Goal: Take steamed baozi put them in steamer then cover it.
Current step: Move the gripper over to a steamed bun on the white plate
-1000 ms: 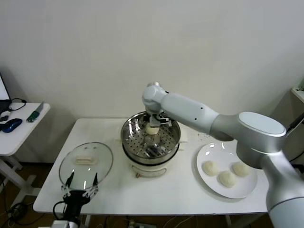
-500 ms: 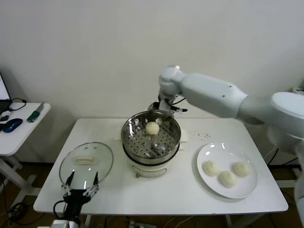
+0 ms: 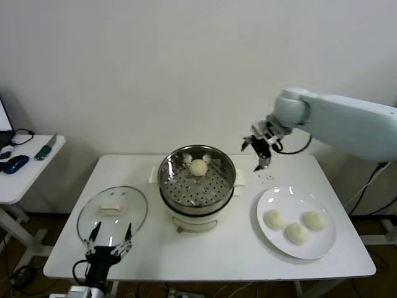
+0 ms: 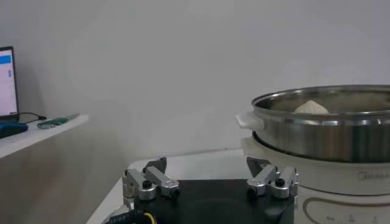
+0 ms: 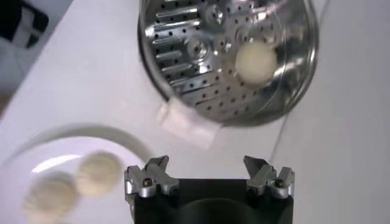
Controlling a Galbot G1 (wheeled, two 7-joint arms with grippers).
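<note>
Taking the steamer (image 3: 197, 180) as the landmark and reading from its left, the cover (image 3: 112, 212) is lying flat on the white table (image 3: 217, 257) well to the steamer's left, its white handle facing up. The left gripper (image 3: 109, 244) is hanging well above the table's near edge just in front of that cover, with its jaws spread wide and nothing between them; in the left wrist view the left gripper (image 4: 210, 182) is looking across the tabletop at the steamer's steel wall and white base. The steamer is standing mid-table with its lid off, and one baozi (image 3: 198, 167) is resting on the perforated floor toward the back of the basket. To the steamer's right and above table height, the right gripper (image 3: 261, 152) is hanging in the air, its fingers fully apart and carrying nothing. Further right and nearer the front edge, the white plate (image 3: 279, 197) is holding three steamed baozi (image 3: 296, 233) in a loose cluster. The relation that matters next is this one: the plate's buns are lying to the front and below the right gripper, on the side away from the steamer, and being round they are offering no preferred grasp axis. The right arm is plainly the nearer one for them, while the left arm is the one placed for the cover.
</note>
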